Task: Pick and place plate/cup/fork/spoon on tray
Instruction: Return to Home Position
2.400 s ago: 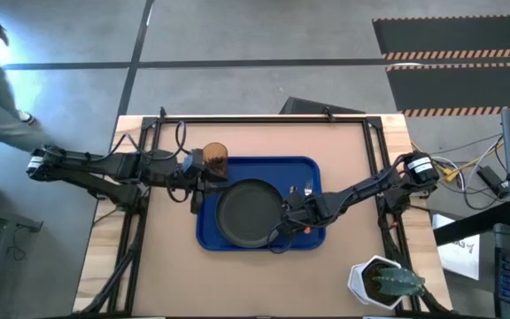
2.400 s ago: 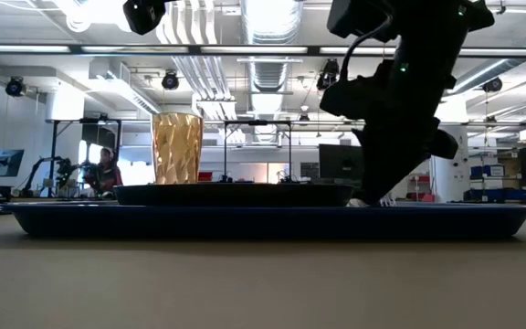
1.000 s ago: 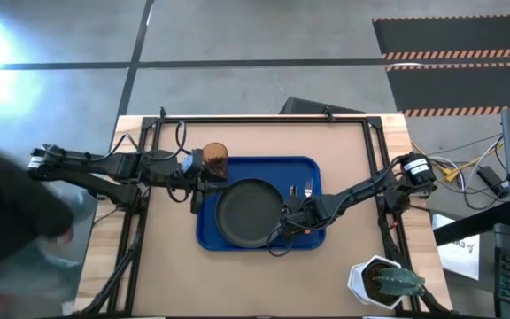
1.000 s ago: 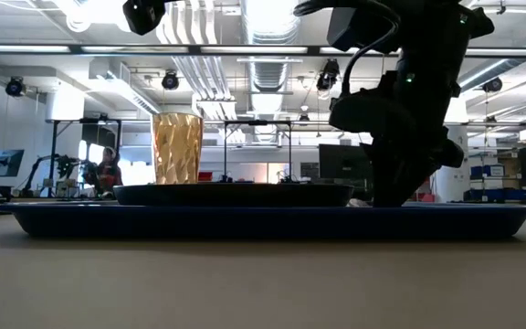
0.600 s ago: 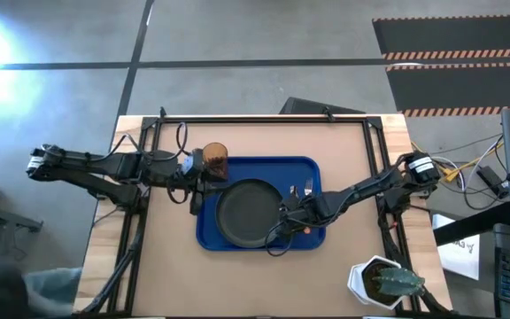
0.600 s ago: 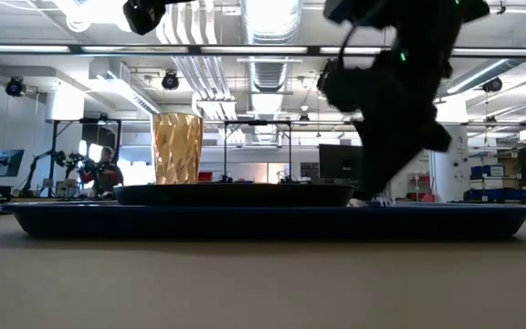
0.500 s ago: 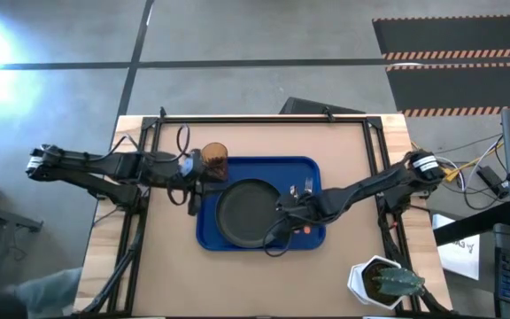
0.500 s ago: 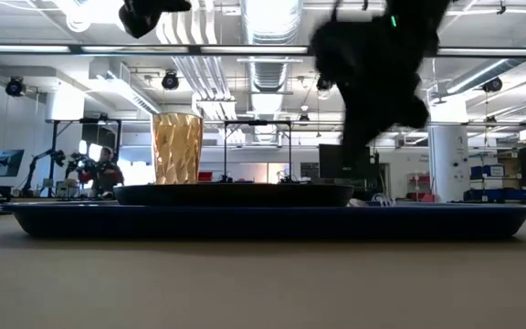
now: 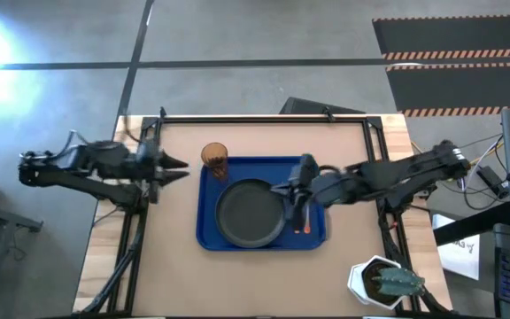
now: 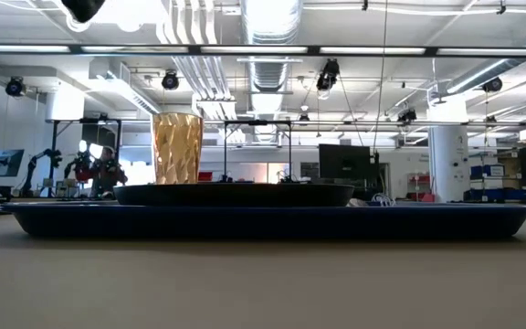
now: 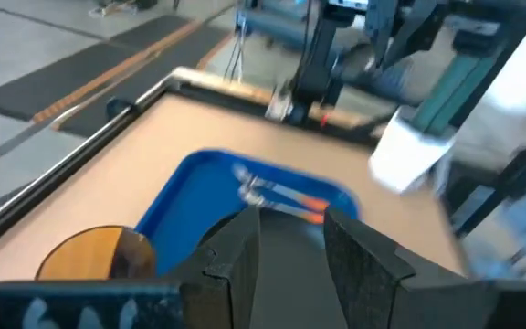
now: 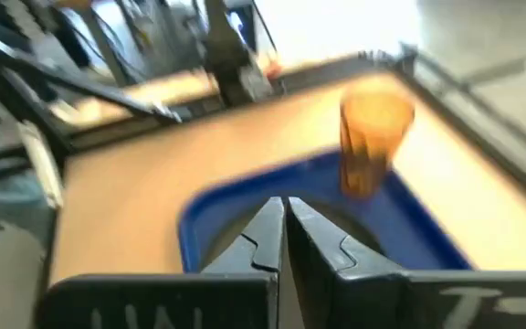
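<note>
Lifted clear of the tray (image 9: 211, 237): left gripper (image 11: 290, 215), jaws apart, beyond its edge; right gripper (image 12: 283, 205), jaws together, above it.

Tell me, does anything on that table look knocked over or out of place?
Nothing stands out. The cup stands upright at a corner of the blue tray, the plate lies flat in it, and the spoon and fork lie beside the plate.

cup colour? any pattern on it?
The cup is translucent amber-brown with a faceted, diamond-like texture. It shows best in the low view.
</note>
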Motion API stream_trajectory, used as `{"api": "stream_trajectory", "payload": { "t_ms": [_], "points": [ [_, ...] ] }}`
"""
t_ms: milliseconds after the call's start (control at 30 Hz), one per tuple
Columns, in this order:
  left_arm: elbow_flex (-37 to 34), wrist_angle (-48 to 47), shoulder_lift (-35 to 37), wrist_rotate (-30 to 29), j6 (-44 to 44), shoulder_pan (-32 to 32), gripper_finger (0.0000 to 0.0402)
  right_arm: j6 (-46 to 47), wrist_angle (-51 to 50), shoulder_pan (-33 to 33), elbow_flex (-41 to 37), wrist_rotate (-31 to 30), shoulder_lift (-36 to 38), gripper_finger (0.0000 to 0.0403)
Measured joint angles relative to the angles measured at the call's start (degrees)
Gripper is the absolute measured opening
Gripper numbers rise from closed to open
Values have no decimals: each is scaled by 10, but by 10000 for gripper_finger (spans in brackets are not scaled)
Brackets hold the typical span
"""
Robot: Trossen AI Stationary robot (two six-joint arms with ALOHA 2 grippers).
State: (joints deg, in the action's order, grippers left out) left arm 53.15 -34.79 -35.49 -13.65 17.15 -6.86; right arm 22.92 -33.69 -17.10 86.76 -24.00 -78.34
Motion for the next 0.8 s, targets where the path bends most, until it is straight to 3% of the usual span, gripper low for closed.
{"api": "stream_trajectory", "payload": {
  "t_ms": [133, 267, 400, 500, 567, 700, 800],
  "points": [
    [-1, -3, 47, 51, 12, 0, 107, -42, 1, -16, 34, 0, 34, 9],
    [-1, -12, 86, 64, 96, -1, 107, -30, -3, -25, 61, 7, 69, 9],
    [-1, -45, 121, 116, 110, 0, 107, -2, -7, -34, 76, 58, 101, 9],
    [-1, -83, 152, 123, 120, 0, 107, -55, -26, -39, 78, 173, 122, 9],
    [-6, -94, 170, 151, 83, 0, 107, -95, -22, -39, 73, 264, 135, 9],
    [-41, -42, 216, 262, -1, 0, 107, -141, 25, -39, 53, 389, 166, 9],
    [-95, 51, 263, 374, -71, 0, 107, -167, 28, -39, 37, 439, 183, 9]
  ]
}}
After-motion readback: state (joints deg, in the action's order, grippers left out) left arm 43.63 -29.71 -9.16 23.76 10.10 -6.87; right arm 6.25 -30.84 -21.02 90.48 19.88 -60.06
